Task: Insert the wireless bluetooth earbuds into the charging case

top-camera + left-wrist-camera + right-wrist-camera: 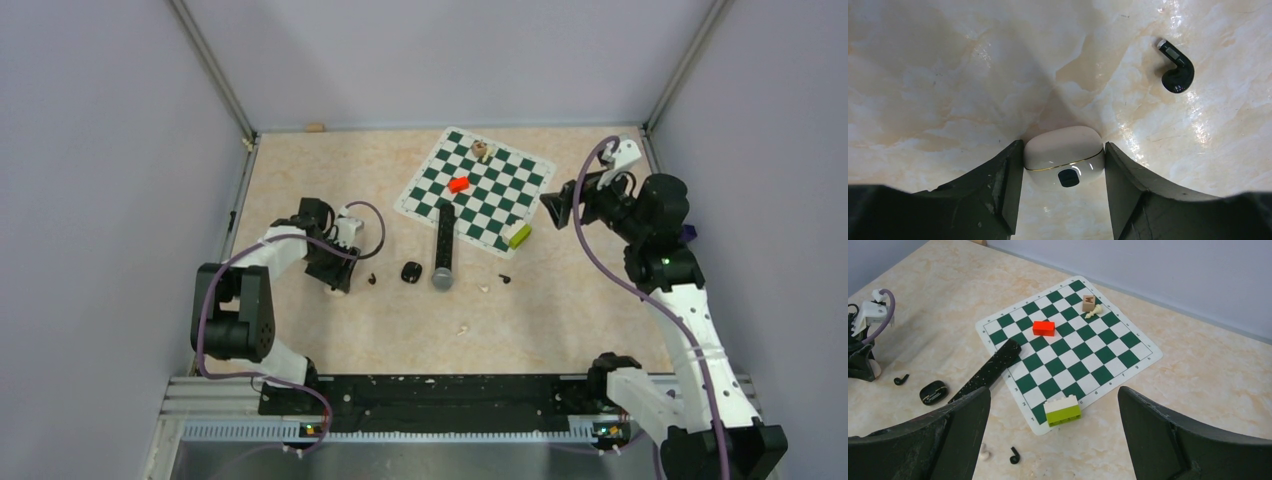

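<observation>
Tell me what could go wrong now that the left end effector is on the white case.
The white charging case is glossy and rounded, and the left end effector grips it only by its sides, so it may squirt out. Its lid looks shut; clamping across the seam could hinder opening. A black earbud lies loose nearby and could be knocked when the case moves.

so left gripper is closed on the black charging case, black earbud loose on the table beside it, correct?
Wrong colour: the left wrist view shows the left gripper closed on the white charging case, not a black one. The black earbud does lie loose on the table beside it.
</observation>
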Robot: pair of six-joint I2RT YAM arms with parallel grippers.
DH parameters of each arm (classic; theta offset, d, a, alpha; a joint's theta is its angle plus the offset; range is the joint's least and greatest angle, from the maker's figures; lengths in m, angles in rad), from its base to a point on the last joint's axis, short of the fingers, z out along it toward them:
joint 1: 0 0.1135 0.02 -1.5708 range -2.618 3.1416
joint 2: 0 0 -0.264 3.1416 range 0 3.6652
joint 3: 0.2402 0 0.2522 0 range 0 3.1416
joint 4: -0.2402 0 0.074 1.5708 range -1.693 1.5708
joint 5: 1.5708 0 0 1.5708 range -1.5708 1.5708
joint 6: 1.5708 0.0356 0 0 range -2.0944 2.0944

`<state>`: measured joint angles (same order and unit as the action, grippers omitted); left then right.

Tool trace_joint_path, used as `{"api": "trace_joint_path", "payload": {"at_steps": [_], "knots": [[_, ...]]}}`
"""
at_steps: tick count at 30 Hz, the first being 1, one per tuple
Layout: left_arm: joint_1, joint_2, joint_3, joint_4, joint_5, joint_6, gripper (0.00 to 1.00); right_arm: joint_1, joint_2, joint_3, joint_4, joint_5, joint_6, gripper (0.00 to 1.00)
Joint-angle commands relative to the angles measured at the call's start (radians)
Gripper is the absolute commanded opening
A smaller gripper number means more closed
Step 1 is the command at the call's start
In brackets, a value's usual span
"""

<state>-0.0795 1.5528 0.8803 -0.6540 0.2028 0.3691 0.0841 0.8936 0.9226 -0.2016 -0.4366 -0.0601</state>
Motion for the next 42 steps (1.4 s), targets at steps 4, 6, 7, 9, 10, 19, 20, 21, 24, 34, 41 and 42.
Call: {"api": "trace_joint_path", "payload": {"at_steps": [4, 6, 7, 9, 10, 19, 20, 21, 24, 34, 41, 42], "knots": [[-0.067, -0.101, 0.083, 0.024, 0.039, 0.056, 0.17, 0.030, 0.048, 0.020, 0.062, -0.099, 0.078, 0.95], [-0.109, -0.124, 0.135, 0.023, 0.054, 0.072, 0.17, 0.064, 0.079, 0.035, 0.081, -0.115, 0.116, 0.95], [-0.133, -0.133, 0.163, 0.021, 0.066, 0.083, 0.17, 0.081, 0.099, 0.041, 0.088, -0.128, 0.131, 0.94], [-0.182, -0.136, 0.227, 0.021, 0.090, 0.094, 0.17, 0.106, 0.152, 0.058, 0.106, -0.166, 0.167, 0.94], [-0.205, -0.134, 0.256, 0.021, 0.102, 0.100, 0.18, 0.112, 0.194, 0.071, 0.116, -0.189, 0.190, 0.93], [-0.441, -0.104, 0.399, 0.132, 0.169, 0.147, 0.18, 0.116, 0.520, 0.113, 0.317, -0.386, 0.514, 0.84], [-0.469, -0.103, 0.401, 0.141, 0.165, 0.155, 0.19, 0.120, 0.548, 0.108, 0.348, -0.407, 0.549, 0.83], [-0.498, -0.099, 0.401, 0.148, 0.161, 0.162, 0.18, 0.127, 0.572, 0.100, 0.372, -0.418, 0.580, 0.82], [-0.574, -0.086, 0.402, 0.154, 0.147, 0.162, 0.18, 0.157, 0.596, 0.079, 0.411, -0.419, 0.591, 0.81], [-0.683, -0.050, 0.420, 0.138, 0.108, 0.138, 0.18, 0.309, 0.643, 0.016, 0.461, -0.430, 0.601, 0.76], [-0.696, -0.057, 0.415, 0.141, 0.094, 0.136, 0.18, 0.338, 0.680, 0.012, 0.469, -0.470, 0.611, 0.73], [-0.697, -0.058, 0.410, 0.142, 0.090, 0.137, 0.18, 0.344, 0.685, 0.012, 0.471, -0.477, 0.612, 0.73]]}}
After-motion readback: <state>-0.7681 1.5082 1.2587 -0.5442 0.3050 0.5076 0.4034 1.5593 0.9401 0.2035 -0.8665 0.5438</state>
